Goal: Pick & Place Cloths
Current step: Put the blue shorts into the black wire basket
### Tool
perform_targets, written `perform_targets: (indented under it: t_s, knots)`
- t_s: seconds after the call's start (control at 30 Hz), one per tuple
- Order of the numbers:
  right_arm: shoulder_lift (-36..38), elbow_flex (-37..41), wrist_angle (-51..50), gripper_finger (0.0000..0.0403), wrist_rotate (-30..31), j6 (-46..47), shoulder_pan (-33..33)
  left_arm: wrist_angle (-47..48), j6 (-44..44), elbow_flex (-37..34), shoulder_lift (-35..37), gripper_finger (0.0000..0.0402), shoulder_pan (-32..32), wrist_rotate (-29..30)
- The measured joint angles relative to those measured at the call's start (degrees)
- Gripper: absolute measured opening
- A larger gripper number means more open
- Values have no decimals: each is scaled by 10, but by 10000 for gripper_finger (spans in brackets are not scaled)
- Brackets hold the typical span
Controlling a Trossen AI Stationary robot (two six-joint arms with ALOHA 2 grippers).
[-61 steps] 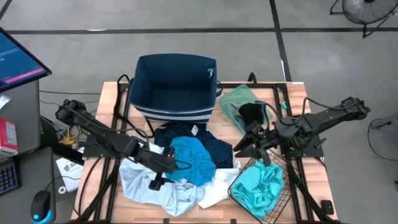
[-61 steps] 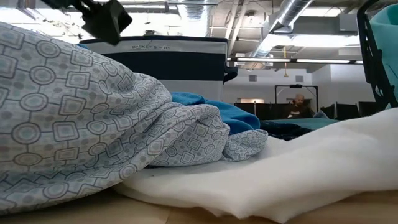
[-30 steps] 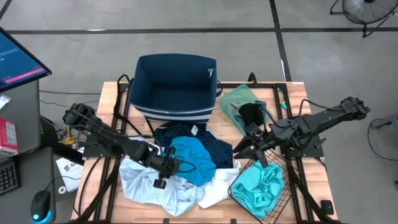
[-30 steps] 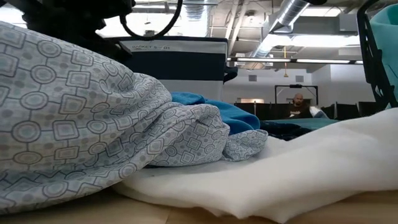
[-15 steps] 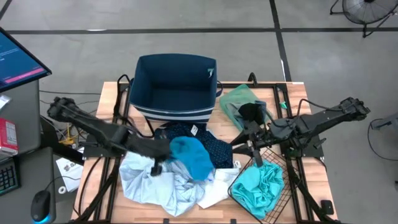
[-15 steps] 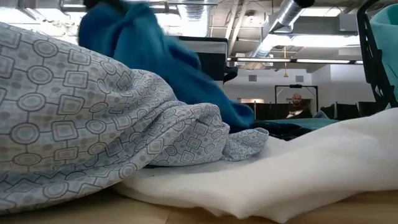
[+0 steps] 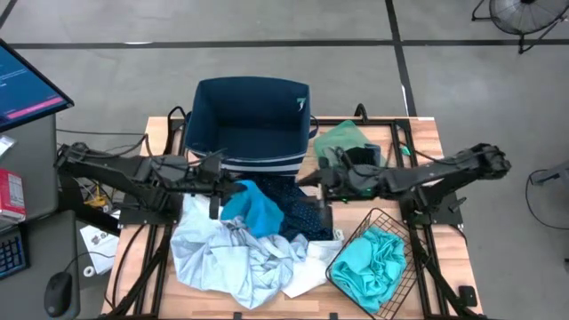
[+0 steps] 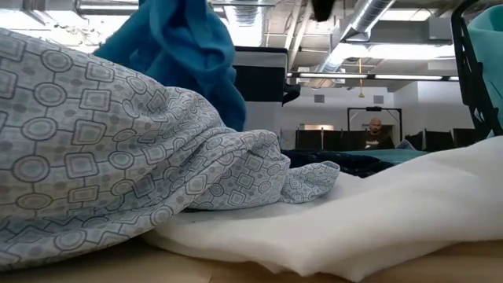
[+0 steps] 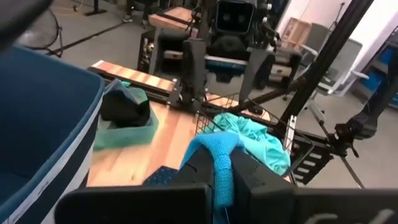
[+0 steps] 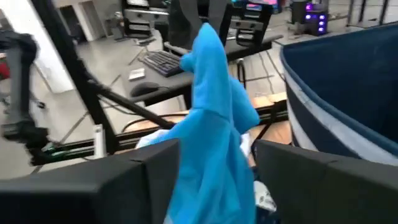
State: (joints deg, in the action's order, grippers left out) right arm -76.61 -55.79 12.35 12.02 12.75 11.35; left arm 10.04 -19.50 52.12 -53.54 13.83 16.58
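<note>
A bright blue cloth (image 7: 255, 210) hangs from my left gripper (image 7: 229, 188), which is shut on it just in front of the navy striped bin (image 7: 252, 124). The cloth's lower end reaches the pile: a pale patterned cloth (image 7: 222, 258), a navy dotted cloth (image 7: 300, 209) and a white cloth (image 7: 307, 263). In the low view the blue cloth (image 8: 185, 47) hangs behind the patterned one. My right gripper (image 7: 311, 180) is open, right of the blue cloth and facing it, apart from it. In the right wrist view the cloth (image 10: 214, 118) hangs ahead of the gap between my fingers. My left gripper pinches a bunched fold of the blue cloth (image 9: 222, 152) between its two fingers, near the cloth's top. The fingers come nearly level from the table's left. The cloth hangs slack below them; whether its lower end rests on the pile I cannot tell.
A black wire basket (image 7: 391, 222) at the near right holds a turquoise cloth (image 7: 369, 258). A green bin (image 7: 338, 140) with a black cloth in it lies at the far right. A monitor (image 7: 27, 84) stands left of the table.
My left gripper has taken hold of the blue cloth on the pile, risen and drawn back toward the bin, tipping up to nearly level. The cloth's top has been lifted off the pile. My right gripper has swung from above the basket toward the table's left.
</note>
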Motion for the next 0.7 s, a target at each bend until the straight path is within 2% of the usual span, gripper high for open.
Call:
perform_targets:
  t_s: [0.2,0.37,0.53,0.7]
  knots:
    - [-88,-93,-4,308,-32,-99,-11,-14,1,0,-3,0,-5,-6]
    - [-152,-170,-54,368,-34,-116,-20,-43,2,0,-2,0,-5,-7]
    - [-222,-228,-81,397,-34,-114,-34,-89,16,0,-2,0,-5,-14]
    - [-271,-281,-107,388,-35,-114,-42,-96,21,0,-2,0,-5,-35]
